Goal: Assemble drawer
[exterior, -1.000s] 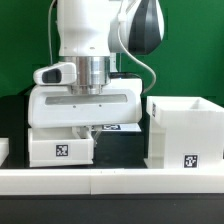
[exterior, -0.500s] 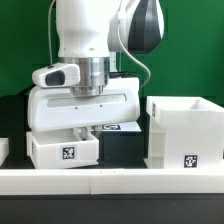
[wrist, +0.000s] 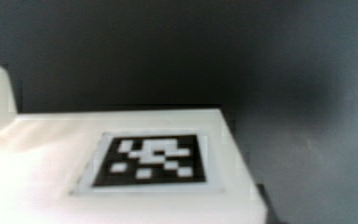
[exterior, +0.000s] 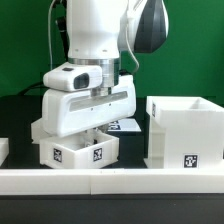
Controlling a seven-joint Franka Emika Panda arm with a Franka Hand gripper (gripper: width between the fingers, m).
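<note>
A small shallow white tray [exterior: 78, 152] sits low at the exterior view's left, turned so that two tagged faces show. My gripper [exterior: 84, 132] stands right over it, fingers reaching down into it and shut on its wall. The tall boxy white casing [exterior: 185, 132] stands apart at the exterior view's right, open at the top, with a tag low on its front. The wrist view shows the tray's white face with a square tag [wrist: 149, 160] very close; my fingers do not show there. A second white piece [exterior: 3, 150] peeks in at the left edge.
A low white border rail [exterior: 110, 181] runs along the front. The marker board [exterior: 126, 126] lies flat on the dark table behind the tray. A green wall stands at the back.
My hand has turned about its upright axis and shifted toward the exterior view's right. The tray has turned with it, so a second tagged face now shows.
</note>
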